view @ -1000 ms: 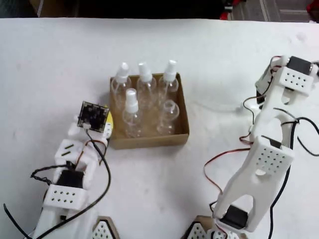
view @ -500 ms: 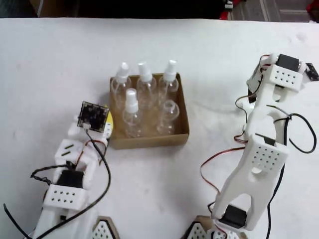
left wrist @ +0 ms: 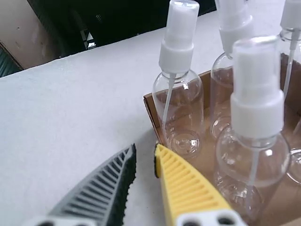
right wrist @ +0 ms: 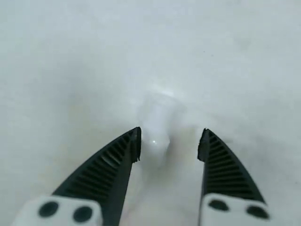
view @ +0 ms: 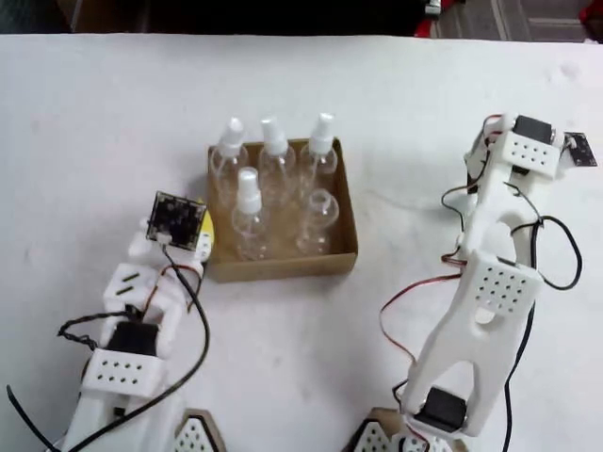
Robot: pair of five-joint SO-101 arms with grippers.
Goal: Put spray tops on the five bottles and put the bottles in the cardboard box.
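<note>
The cardboard box (view: 283, 266) sits mid-table and holds five clear bottles. Several of them wear white spray tops (view: 249, 188); the front right bottle (view: 320, 212) has a bare neck. My left gripper (left wrist: 145, 155), grey and yellow fingers nearly together with nothing between them, rests just outside the box's left wall (left wrist: 151, 110), beside a topped bottle (left wrist: 178, 108). My right gripper (right wrist: 169, 139) is open and points down at the table, and a loose white spray top (right wrist: 157, 127) lies between its fingertips, nearer the left one. The right arm's wrist (view: 523, 155) is far right of the box.
White table all around. Red and black wires (view: 415, 301) trail along the right arm. The left arm's body (view: 132, 339) fills the front left corner. Bare table lies between the box and the right arm.
The right arm's wrist has swung left and slightly toward the table's middle. The left arm, the box and the bottles have not moved.
</note>
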